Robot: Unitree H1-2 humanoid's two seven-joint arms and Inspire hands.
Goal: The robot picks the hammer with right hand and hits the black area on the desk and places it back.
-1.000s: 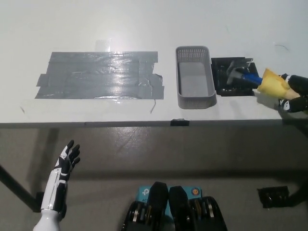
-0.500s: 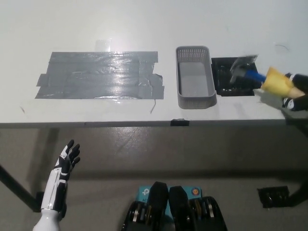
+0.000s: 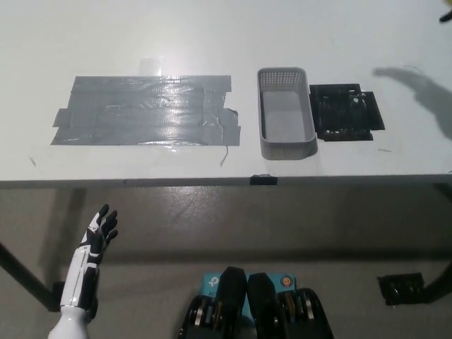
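While the left robot hand (image 3: 101, 227) hangs low, fingers spread, empty — right robot hand out of frame | black pad (image 3: 345, 113) bare

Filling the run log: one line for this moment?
left hand: open, idle | right hand: unseen | hammer: unseen | black pad: bare

the black area (image 3: 346, 113) lies bare just right of the basket (image 3: 286, 113).

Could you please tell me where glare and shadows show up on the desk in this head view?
Head view: overhead light glares off the grey tape patch, strongest near its middle and lower edge; a soft dark shadow falls on the white desk right of the black pad; the grey basket is evenly lit; the left hand hangs sharp below the desk edge.
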